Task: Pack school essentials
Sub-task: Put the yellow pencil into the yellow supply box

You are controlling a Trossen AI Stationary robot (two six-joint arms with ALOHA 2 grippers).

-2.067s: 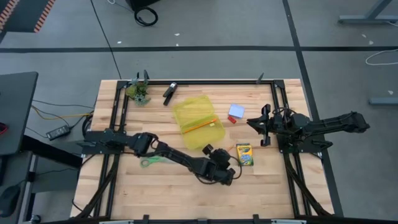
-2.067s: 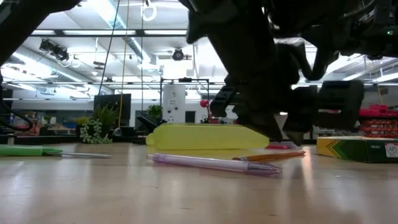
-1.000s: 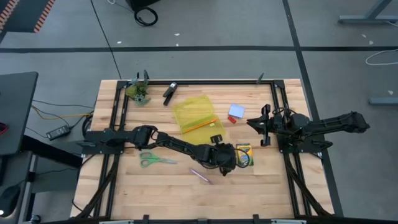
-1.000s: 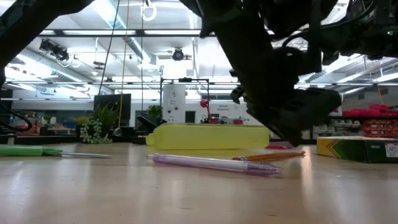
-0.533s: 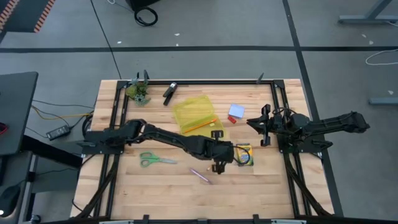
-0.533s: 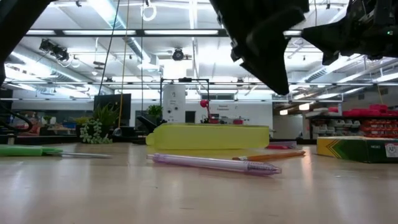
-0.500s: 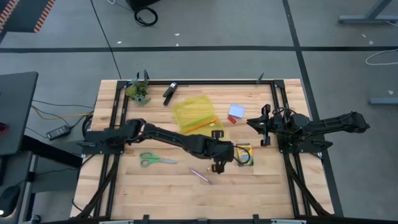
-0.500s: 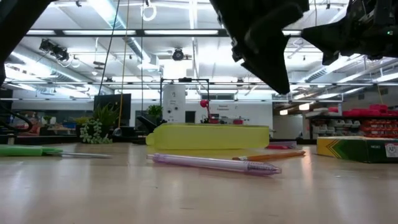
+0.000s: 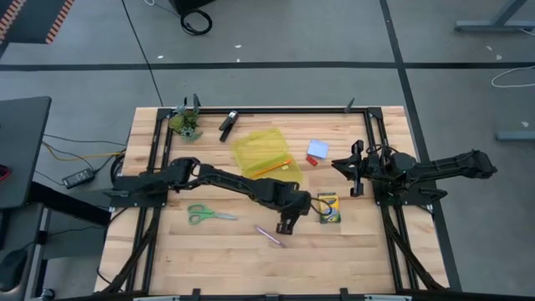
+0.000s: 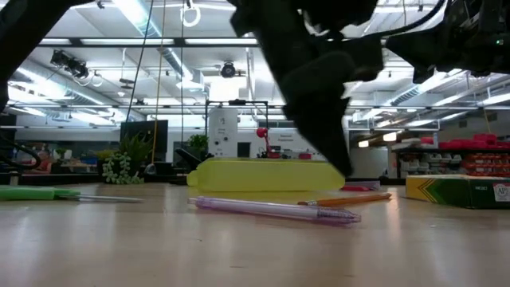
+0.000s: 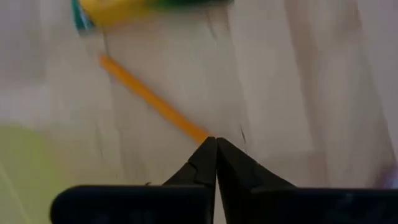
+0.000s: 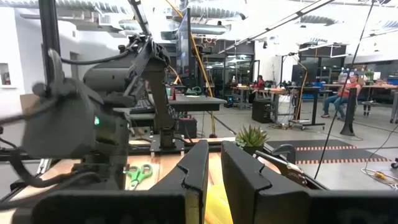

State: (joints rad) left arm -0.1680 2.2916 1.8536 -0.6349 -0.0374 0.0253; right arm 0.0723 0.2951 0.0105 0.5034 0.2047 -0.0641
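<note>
My left gripper [image 9: 287,226] is shut and empty, a little above the table between the purple pen [image 9: 269,236] and the green-yellow crayon box [image 9: 328,207]. In its wrist view the shut tips [image 11: 216,140] point at one end of an orange pencil [image 11: 152,99] that lies flat on the wood. A second orange pencil [image 9: 272,167] rests on the yellow pencil case [image 9: 266,155]. The green-handled scissors [image 9: 211,215] lie to the left. A pale blue notepad [image 9: 318,149] and red eraser [image 9: 312,161] lie near my right gripper [image 9: 341,165], which waits with fingers almost together, holding nothing.
A black clip [image 9: 228,124] and a small green plant [image 9: 187,124] sit at the far left of the table. A black frame [image 9: 251,111] runs along the table's far edge and down both sides. Bare wood lies along the near edge.
My left gripper has risen from table height beside the orange pencil and drifted slightly toward the table's left edge. The pencil and the purple pen lie where they were.
</note>
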